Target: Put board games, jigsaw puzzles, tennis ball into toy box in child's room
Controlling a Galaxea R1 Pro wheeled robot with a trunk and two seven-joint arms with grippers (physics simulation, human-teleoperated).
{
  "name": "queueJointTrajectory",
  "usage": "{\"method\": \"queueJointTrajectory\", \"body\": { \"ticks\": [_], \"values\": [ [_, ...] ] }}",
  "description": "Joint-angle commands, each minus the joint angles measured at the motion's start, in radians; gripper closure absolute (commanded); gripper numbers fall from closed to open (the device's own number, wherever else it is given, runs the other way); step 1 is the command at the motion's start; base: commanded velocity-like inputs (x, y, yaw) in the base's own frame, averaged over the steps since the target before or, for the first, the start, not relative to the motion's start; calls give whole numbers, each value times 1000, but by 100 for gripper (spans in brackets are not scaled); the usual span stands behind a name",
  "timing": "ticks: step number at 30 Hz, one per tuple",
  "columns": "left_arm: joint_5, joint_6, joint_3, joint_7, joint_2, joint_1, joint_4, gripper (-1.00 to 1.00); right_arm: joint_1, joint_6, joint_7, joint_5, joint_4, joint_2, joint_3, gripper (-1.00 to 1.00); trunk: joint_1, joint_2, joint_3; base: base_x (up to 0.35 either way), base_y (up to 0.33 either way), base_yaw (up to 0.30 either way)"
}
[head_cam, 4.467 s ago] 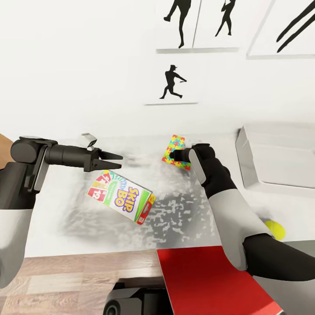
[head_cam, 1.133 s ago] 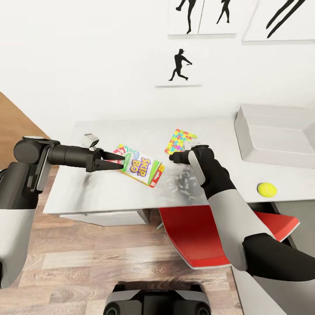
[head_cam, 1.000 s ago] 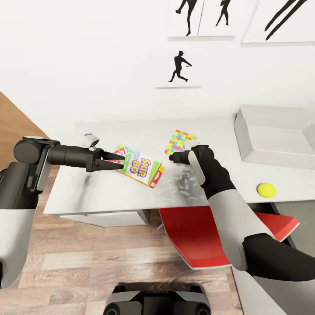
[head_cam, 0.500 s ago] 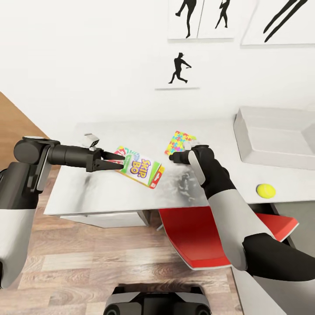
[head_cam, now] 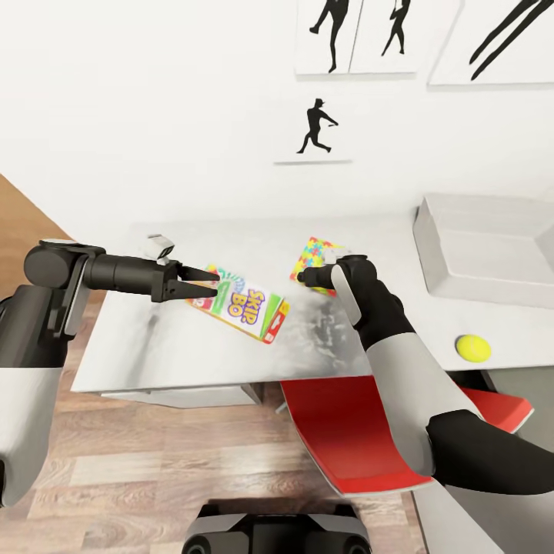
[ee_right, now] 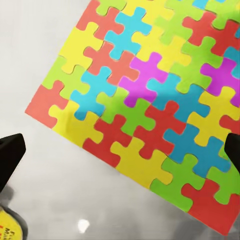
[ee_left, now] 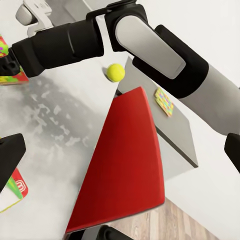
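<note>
Multicoloured jigsaw puzzle (ee_right: pixel 150 105) is lying beneath the spread right gripper (head_cam: pixel 302 276), toy box (head_cam: pixel 485 246) at three o'clock, as the head view is drifting slightly since a moment ago, meaning no grasp yet

"SKIP BO" stands in yellow letters on the white face of the card box (head_cam: pixel 240 302), which lies flat near the worktop's (head_cam: pixel 169 346) middle. Smaller print on a yellow thing (ee_right: pixel 7 227) at a picture edge is too cut off to read.
</note>
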Motion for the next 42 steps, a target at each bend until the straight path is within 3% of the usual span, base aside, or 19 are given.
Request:
{"method": "queueJointTrajectory", "body": {
  "ticks": [1,22,42],
  "values": [
    [3,11,-2,-1,1,-1,0,-100,-1,3,-10,-11,-1,0,1,-100,1,-2,-1,46,0,0],
    [4,11,0,-1,0,-1,0,-100,-1,3,-10,-11,-1,0,3,-100,1,-2,-1,70,14,0],
    [3,11,-2,-1,-21,-1,0,-100,-1,4,-9,-11,0,0,3,-100,1,-2,-11,2,0,0]
  ]
}}
